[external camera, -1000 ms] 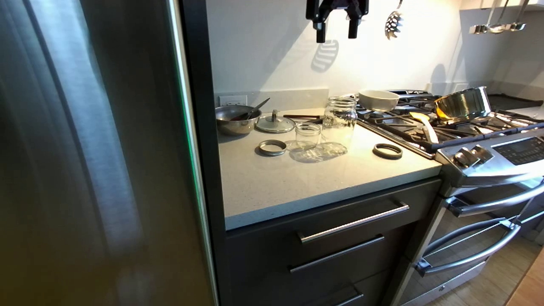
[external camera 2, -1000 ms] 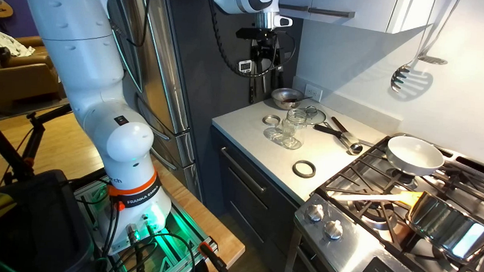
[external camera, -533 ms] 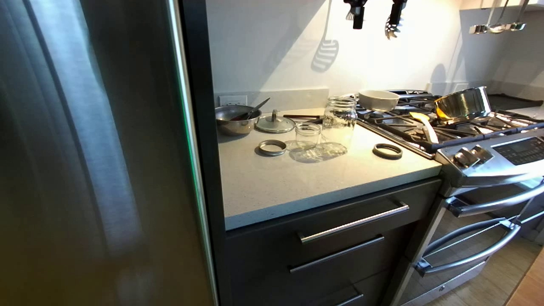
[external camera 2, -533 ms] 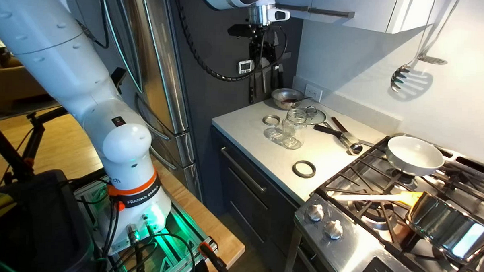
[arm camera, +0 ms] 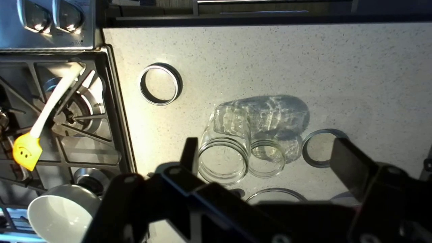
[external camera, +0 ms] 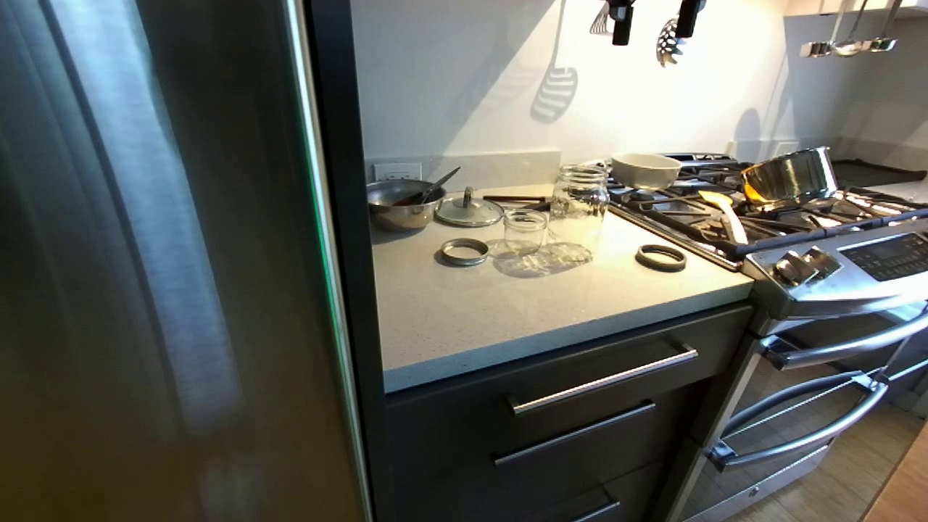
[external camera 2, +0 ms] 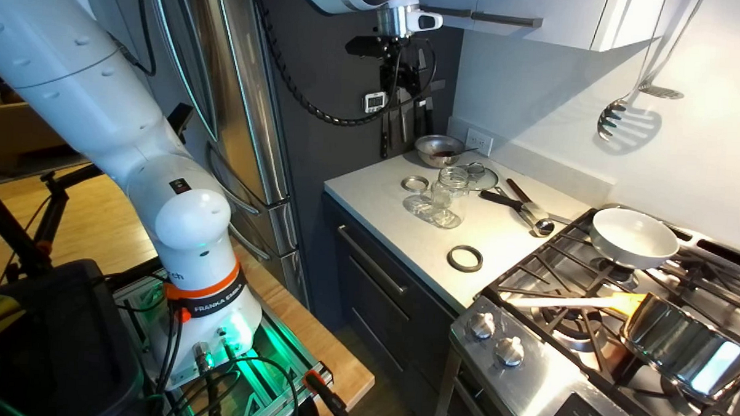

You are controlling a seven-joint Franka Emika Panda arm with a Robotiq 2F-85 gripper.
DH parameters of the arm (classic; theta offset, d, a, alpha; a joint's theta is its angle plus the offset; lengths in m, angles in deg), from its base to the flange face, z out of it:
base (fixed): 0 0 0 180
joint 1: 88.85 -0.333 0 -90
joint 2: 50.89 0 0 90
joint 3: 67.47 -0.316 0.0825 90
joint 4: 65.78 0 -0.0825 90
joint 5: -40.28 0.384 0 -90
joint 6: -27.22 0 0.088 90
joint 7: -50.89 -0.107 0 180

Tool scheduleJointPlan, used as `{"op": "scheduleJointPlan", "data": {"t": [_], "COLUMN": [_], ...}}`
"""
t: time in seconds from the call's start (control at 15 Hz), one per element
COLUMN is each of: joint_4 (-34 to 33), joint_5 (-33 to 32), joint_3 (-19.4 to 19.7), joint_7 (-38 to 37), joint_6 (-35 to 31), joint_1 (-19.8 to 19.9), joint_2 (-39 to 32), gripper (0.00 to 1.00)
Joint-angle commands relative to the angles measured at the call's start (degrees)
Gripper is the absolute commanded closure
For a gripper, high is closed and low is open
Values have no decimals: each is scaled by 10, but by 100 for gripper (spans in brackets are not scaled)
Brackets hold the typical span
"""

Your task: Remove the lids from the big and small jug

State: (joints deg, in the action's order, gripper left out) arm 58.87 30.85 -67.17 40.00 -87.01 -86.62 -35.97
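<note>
We hold our jaws spread and empty high over the table (arm camera: 371,77), the uncovered big jug (arm camera: 225,145) and small jug (arm camera: 266,159) showing between them in the wrist view, one lid (arm camera: 153,99) at ten o'clock and another lid (arm camera: 315,163) at three, so likely we need only back away.

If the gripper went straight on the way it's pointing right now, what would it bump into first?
Most likely one of the jugs, since the gripper points down and the big jug and small jug show between the jaws. Depth is unclear, so the countertop isn't ruled out.
</note>
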Motion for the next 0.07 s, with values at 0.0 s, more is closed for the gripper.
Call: {"op": "scheduleJointPlan", "data": {"t": [0.0], "joint_4": [-2], "joint_5": [1], "joint_3": [-2], "joint_7": [1], "joint_6": [2], "joint_1": [3], "joint_2": [-1], "gripper": [0]}}
